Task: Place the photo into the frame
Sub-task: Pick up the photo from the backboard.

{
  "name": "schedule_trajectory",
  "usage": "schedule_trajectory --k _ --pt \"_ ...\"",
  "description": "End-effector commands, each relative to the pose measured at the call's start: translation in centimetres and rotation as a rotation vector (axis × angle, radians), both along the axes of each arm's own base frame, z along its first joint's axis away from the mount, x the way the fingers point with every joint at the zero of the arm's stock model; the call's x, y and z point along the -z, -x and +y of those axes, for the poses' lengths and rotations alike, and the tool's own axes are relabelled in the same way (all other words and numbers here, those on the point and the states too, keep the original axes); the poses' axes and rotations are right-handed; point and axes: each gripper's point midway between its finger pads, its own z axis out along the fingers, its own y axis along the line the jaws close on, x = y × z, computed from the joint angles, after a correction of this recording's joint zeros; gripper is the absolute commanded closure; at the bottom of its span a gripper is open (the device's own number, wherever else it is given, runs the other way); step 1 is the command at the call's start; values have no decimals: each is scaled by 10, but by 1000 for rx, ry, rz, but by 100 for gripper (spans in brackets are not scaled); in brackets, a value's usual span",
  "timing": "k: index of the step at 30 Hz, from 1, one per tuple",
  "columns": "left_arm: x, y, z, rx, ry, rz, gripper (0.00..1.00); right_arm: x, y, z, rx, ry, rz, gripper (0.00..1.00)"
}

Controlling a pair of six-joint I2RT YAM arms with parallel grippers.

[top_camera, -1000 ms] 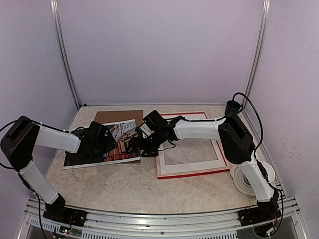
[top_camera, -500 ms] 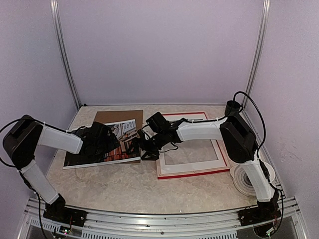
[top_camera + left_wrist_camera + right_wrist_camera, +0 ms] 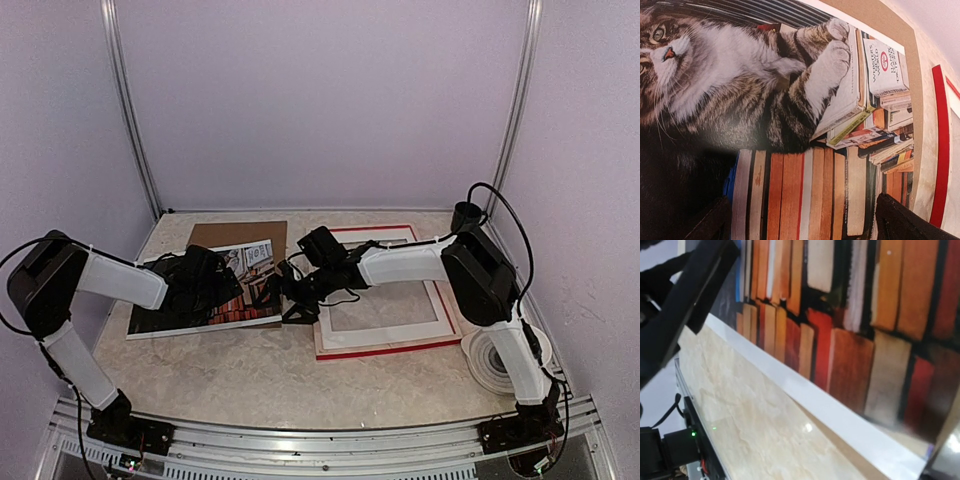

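Note:
The photo (image 3: 190, 312), a tabby cat on stacks of books, lies flat at the table's left and fills the left wrist view (image 3: 790, 100). My left gripper (image 3: 213, 283) hovers low over it, open, with only a fingertip (image 3: 905, 220) showing at each bottom corner and nothing between them. The red frame (image 3: 385, 349) lies to the right. My right gripper (image 3: 286, 300) reaches across to the photo's near right corner, its fingers spread. In the right wrist view the photo's white edge (image 3: 805, 395) runs across, close up.
A white mat (image 3: 385, 335) with a window lies on the frame. A brown backing board (image 3: 240, 235) sticks out behind the photo. A white coiled cord (image 3: 495, 365) sits near the right arm's base. Walls close in on three sides.
The right gripper has turned a little at the photo's right edge. The left arm has hardly moved.

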Motion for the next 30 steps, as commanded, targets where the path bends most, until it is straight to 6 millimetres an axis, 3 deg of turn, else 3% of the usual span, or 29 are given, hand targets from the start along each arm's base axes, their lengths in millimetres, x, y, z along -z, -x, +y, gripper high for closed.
schedule_trajectory --k 1,19,30 --pt "24 18 -4 25 4 97 1 -33 1 6 -12 -98 -15 2" --pt "25 17 -7 29 5 97 1 -49 -2 5 -13 -126 -29 3" --pt "24 17 -6 27 0 94 1 -11 -5 0 8 -66 22 3"
